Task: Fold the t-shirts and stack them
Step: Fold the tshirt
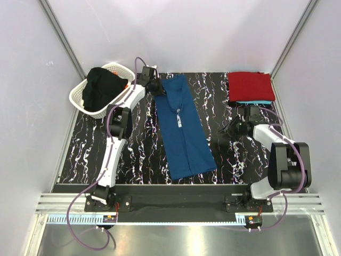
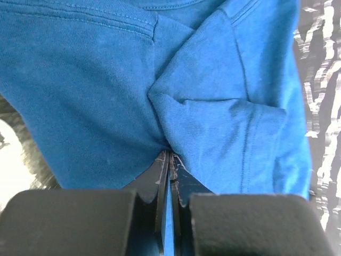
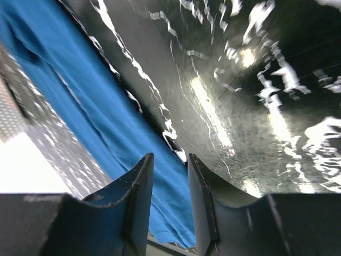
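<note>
A blue t-shirt (image 1: 184,128) lies folded into a long strip down the middle of the table, a small white print on top. My left gripper (image 1: 160,90) is at its far end. In the left wrist view its jaws (image 2: 169,154) stand almost together, pinching a pucker of the blue cloth (image 2: 106,80). A folded red t-shirt (image 1: 250,85) sits at the back right on a turquoise one (image 1: 254,102), of which only an edge shows. My right gripper (image 1: 229,129) hovers in front of that stack, open with nothing between its fingers (image 3: 169,157). The blue shirt (image 3: 80,106) shows beyond them.
A white lattice basket (image 1: 80,96) stands at the back left with a dark garment (image 1: 104,88) heaped in it. The table top (image 1: 133,154) is black with white marbling. Grey walls close in the left, right and back.
</note>
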